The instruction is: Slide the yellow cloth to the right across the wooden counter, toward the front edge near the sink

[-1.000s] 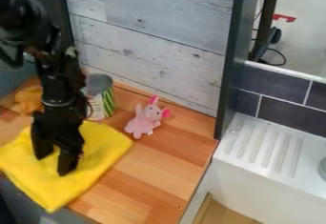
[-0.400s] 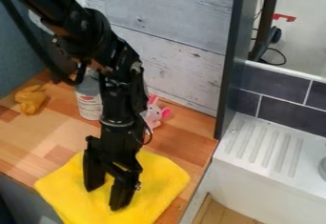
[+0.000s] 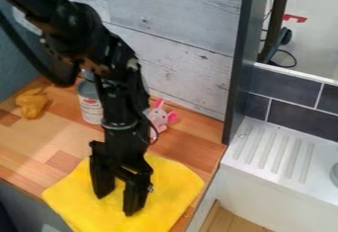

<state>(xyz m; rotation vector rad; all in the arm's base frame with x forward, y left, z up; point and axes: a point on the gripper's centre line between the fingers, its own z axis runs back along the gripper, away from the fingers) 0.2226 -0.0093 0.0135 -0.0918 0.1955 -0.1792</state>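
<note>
Wooden counter (image 3: 49, 139), yellow cloth (image 3: 173, 179), corner rightward

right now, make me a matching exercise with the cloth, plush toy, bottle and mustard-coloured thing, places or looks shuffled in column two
Column one
1. cloth
2. plush toy
3. bottle
4. mustard-coloured thing

Column two
A. standing upright, with a pale label
B. farthest left of the four in the picture
C. yellow, below the gripper
D. pink, farthest from the mustard-coloured thing along the wooden wall

Right pairs: 1-C, 2-D, 3-A, 4-B
</note>
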